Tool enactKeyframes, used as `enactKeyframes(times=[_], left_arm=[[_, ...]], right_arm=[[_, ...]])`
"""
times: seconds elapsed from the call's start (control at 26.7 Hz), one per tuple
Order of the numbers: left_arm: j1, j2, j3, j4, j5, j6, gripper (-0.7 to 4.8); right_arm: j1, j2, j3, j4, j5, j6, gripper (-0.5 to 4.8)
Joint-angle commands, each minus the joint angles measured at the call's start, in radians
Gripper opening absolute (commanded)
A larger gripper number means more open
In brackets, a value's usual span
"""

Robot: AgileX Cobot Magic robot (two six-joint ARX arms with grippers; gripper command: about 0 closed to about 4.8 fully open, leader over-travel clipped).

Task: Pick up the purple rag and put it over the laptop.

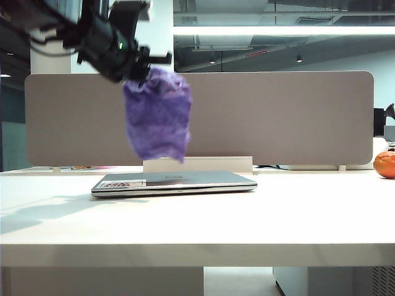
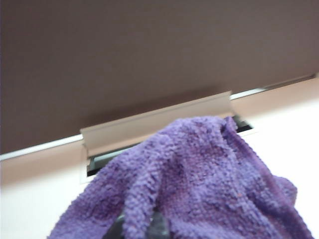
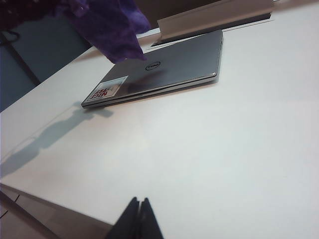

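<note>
Hanging from the pinched-shut left tool (image 1: 143, 68), the purple rag (image 1: 157, 114) dangles in the air above the closed laptop (image 1: 179, 182), clear of its lid. Laptop lies flat on the desk (image 1: 247, 216). Right tool (image 3: 139, 219): fingers together, empty, low near the desk edge.

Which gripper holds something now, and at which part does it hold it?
The left gripper holds the purple rag pinched at its top edge, hanging above the laptop. The right gripper is shut and holds nothing.
</note>
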Motion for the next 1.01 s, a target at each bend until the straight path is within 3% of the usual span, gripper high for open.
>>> enactKeyframes(times=[0.04, 0.37, 0.6, 1.01], left_arm=[[0.027, 0.079, 0.044, 0.046, 0.016, 0.006, -0.06], [0.032, 0.335, 0.321, -0.010, 0.054, 0.006, -0.06], [0.032, 0.425, 0.494, -0.233, 0.054, 0.006, -0.06], [0.032, 0.464, 0.512, -0.502, 0.057, 0.006, 0.16]], right_arm=[[0.000, -0.001, -0.004, 0.015, 0.003, 0.000, 0.22], [0.000, -0.001, -0.004, 0.015, 0.003, 0.000, 0.22], [0.000, -0.001, -0.004, 0.015, 0.004, 0.000, 0.22], [0.000, -0.001, -0.004, 0.015, 0.007, -0.001, 0.22]])
